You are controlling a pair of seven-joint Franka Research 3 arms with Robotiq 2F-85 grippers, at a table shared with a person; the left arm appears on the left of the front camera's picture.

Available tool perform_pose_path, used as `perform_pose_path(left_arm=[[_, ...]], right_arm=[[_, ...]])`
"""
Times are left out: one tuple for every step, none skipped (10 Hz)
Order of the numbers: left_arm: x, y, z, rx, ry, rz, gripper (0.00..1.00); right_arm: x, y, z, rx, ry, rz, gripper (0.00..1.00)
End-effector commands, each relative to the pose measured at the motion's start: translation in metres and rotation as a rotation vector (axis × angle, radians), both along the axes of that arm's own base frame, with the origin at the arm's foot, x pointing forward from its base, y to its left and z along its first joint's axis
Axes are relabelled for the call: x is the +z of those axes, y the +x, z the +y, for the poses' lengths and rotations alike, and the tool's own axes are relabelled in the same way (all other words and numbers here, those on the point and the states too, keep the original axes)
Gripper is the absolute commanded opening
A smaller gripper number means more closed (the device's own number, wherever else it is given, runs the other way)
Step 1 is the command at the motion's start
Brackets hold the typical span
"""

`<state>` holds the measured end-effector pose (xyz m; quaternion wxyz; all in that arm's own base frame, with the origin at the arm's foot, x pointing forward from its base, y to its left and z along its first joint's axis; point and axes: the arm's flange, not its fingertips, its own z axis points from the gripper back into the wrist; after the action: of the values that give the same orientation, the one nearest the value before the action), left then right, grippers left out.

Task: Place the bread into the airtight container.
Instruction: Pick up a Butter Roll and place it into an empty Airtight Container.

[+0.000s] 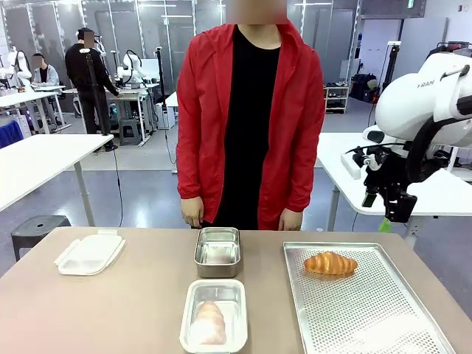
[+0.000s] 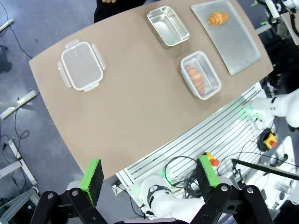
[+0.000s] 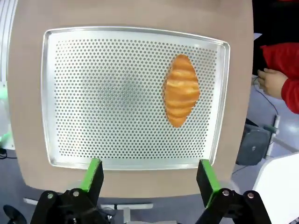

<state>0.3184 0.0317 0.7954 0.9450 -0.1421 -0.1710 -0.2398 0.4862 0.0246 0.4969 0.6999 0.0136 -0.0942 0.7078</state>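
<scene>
A golden bread (image 1: 330, 263) lies at the far end of the perforated metal tray (image 1: 369, 317) on the table's right. The clear airtight container (image 1: 193, 321) stands at the front middle with another bread (image 1: 210, 322) inside it and no lid on. My right gripper (image 3: 149, 177) hangs open high above the tray (image 3: 103, 93), with the bread (image 3: 181, 90) ahead and slightly right of its fingers. My left gripper (image 2: 149, 172) is open far above the table, off its near edge; below it lie the container (image 2: 200, 74) and the bread on the tray (image 2: 217, 18).
The container's white lid (image 1: 88, 253) rests at the table's left. An empty steel box (image 1: 217, 251) stands behind the container. A person in a red jacket stands at the far edge, hands (image 1: 192, 214) down by the table. My right arm (image 1: 413, 110) is raised off the right side.
</scene>
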Motion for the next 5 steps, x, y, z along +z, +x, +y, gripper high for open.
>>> perform_pose_path(left_arm=[[0.0, -0.001, 0.0, -0.01, 0.002, -0.002, 1.0], [0.0, -0.001, 0.0, -0.01, 0.002, -0.002, 1.0], [0.0, -0.001, 0.0, -0.01, 0.002, -0.002, 1.0], [0.0, -0.001, 0.0, -0.01, 0.002, -0.002, 1.0], [0.0, -0.001, 0.0, -0.01, 0.002, -0.002, 1.0]], right_arm=[[0.003, -0.003, 0.0, 0.015, -0.001, 0.0, 1.0], [0.003, -0.003, 0.0, 0.015, -0.001, 0.0, 1.0], [0.001, -0.001, 0.001, 0.001, -0.001, -0.001, 1.0], [-0.014, 0.013, 0.012, 0.084, 0.073, -0.016, 1.0], [-0.028, 0.019, 0.021, 0.079, 0.117, -0.046, 1.0]])
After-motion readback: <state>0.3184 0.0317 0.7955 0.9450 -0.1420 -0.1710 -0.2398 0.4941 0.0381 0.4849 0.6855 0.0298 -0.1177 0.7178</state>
